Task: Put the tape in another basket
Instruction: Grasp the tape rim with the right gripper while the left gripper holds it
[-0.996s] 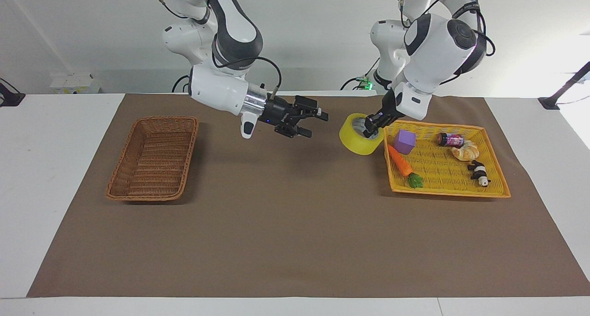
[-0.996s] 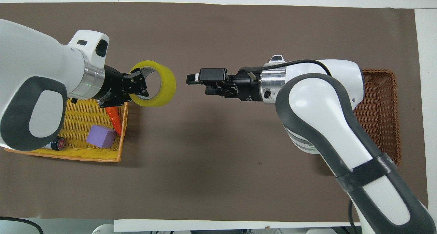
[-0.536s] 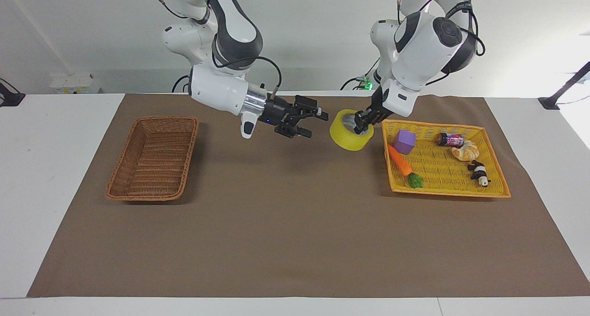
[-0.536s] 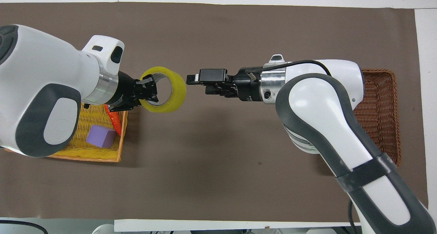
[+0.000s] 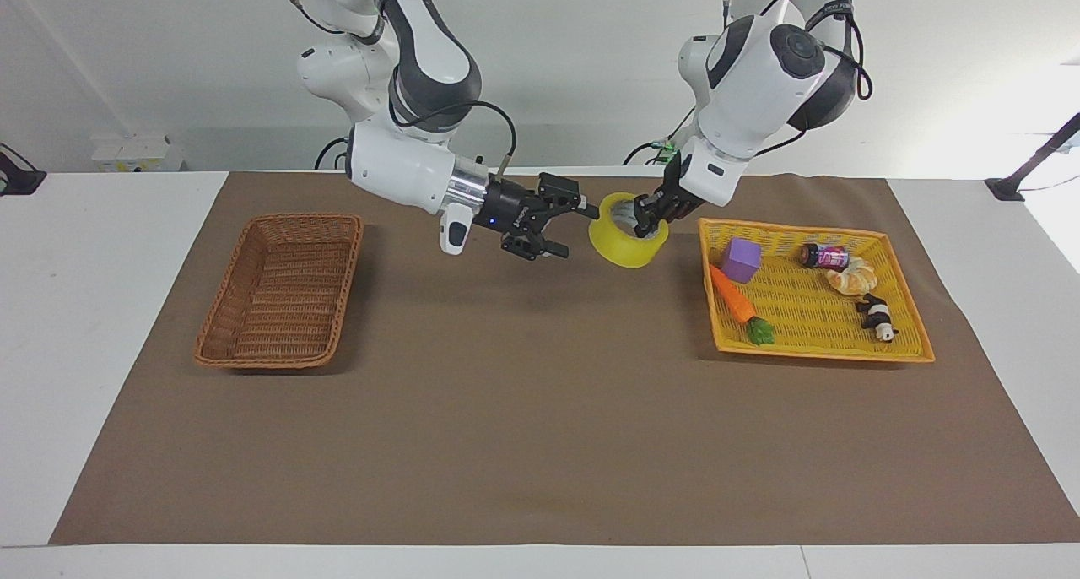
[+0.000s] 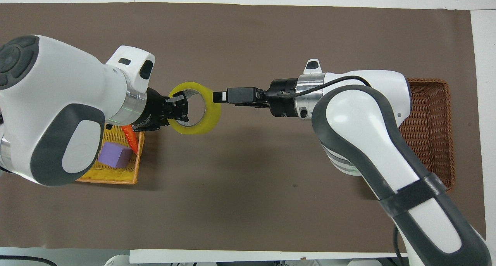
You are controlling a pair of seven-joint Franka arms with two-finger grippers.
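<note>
Mid-air handover at upper centre of frame: left gripper clamped the translucent yellow tape roll by its rim; right gripper, fingers spread, needed a squared, firm pinch before release, wicker basket waiting

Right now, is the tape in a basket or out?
Out: the left gripper holds the tape in the air over the mat, beside the right gripper.

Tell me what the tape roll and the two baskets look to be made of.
The tape: glossy translucent yellow film wound on a pale core, probably plastic on card. The basket: brown woven wicker, matte, with visible strands. The yellow tray basket: bright, fine, even weave, possibly plastic or dyed fibre.
</note>
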